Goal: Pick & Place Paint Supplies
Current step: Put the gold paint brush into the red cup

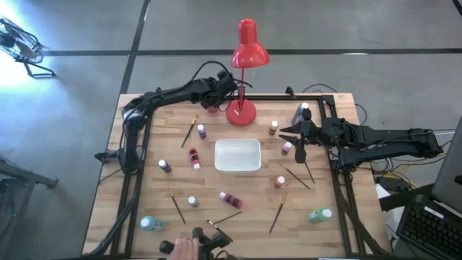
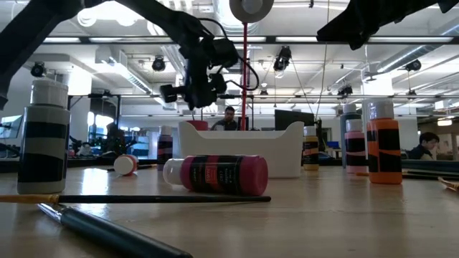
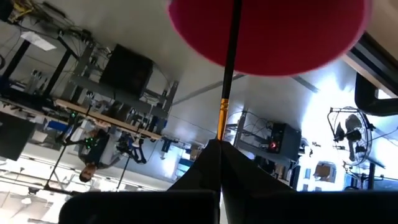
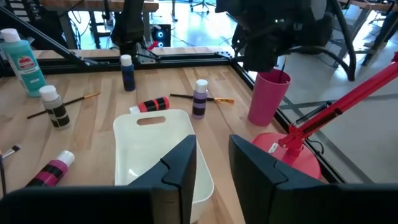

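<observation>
My left gripper hangs at the table's far side, just above a pink cup next to the red lamp's base, shut on a thin dark-handled brush. The brush's free end reaches down to the cup's mouth. In the high view this gripper shows beside the cup. My right gripper hovers open above the table to the right of the white tray, with nothing between its fingers. Small paint bottles and brushes lie scattered on the wooden table, among them a pink bottle on its side. My left gripper pinches the brush between its two shut fingers right by the gold ferrule; the bristle end is hidden between them. The fingers slant down from above, along the brush. The dark handle runs on from the fingertips toward the cup, lifted clear of the table.
The red desk lamp stands at the far edge, its base close to the cup. The white tray is at the table's middle. Teal bottles stand near the front corners. A person's hand shows at the near edge.
</observation>
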Controlling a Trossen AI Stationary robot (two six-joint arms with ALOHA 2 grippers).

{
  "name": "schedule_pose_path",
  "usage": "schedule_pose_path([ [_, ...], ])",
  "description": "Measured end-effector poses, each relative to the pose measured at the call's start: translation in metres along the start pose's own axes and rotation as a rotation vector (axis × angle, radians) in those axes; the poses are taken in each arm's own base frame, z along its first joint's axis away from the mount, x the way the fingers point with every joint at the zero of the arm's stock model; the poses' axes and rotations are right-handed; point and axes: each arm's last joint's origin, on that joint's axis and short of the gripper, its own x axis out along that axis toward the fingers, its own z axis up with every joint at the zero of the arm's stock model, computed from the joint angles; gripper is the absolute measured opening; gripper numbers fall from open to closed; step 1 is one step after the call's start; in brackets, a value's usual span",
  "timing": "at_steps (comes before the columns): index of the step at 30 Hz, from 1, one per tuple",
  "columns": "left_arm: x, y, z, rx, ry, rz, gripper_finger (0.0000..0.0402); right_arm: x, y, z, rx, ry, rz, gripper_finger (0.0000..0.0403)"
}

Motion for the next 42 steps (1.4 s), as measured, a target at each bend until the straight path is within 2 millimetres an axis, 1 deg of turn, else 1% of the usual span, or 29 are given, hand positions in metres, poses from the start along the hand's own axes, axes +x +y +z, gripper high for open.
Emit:
schedule_pose_path([
  [6, 0.005, 0.0, 0.008, 0.009, -0.005, -0.011, 0.0003, 0.0, 0.0, 0.0, 0.002, 0.002, 0.001, 0.0105],
  [14, 0.001, 0.0, 0.006, -0.059, -0.019, -0.003, 0.0047, 0.0, 0.0, -0.001, 0.0, 0.002, 0.001, 0.013],
  [19, -0.002, 0.001, 0.009, -0.068, -0.031, 0.006, 0.0068, 0.0, 0.0, -0.001, 0.002, 0.002, 0.001, 0.0142],
  [22, -0.008, 0.002, 0.009, -0.107, 0.018, 0.017, 0.0074, 0.0, 0.0, -0.001, 0.002, 0.003, 0.001, 0.0148],
  [24, -0.016, 0.004, 0.003, -0.157, 0.042, 0.03, 0.0075, 0.0, 0.0, -0.001, 0.002, 0.003, 0.001, 0.0152],
  [26, -0.027, 0.005, -0.007, -0.214, 0.037, 0.046, 0.0074, 0.0, 0.0, -0.001, 0.002, 0.003, 0.001, 0.0155],
  [31, -0.062, 0.0, -0.037, -0.392, -0.064, 0.11, 0.0074, 0.0, 0.0, -0.001, 0.007, 0.004, 0.001, 0.0161],
  [38, -0.107, -0.014, -0.075, -0.708, -0.14, 0.193, 0.0076, 0.0, 0.0, -0.001, 0.025, 0.003, 0.001, 0.0162],
  [40, -0.119, -0.02, -0.084, -0.811, -0.198, 0.198, 0.0076, 0.0, 0.0, -0.001, 0.028, 0.003, 0.002, 0.0156],
  [42, -0.129, -0.028, -0.093, -0.912, -0.298, 0.178, 0.0076, 0.0, 0.0, -0.001, 0.029, 0.002, 0.003, 0.015],
])
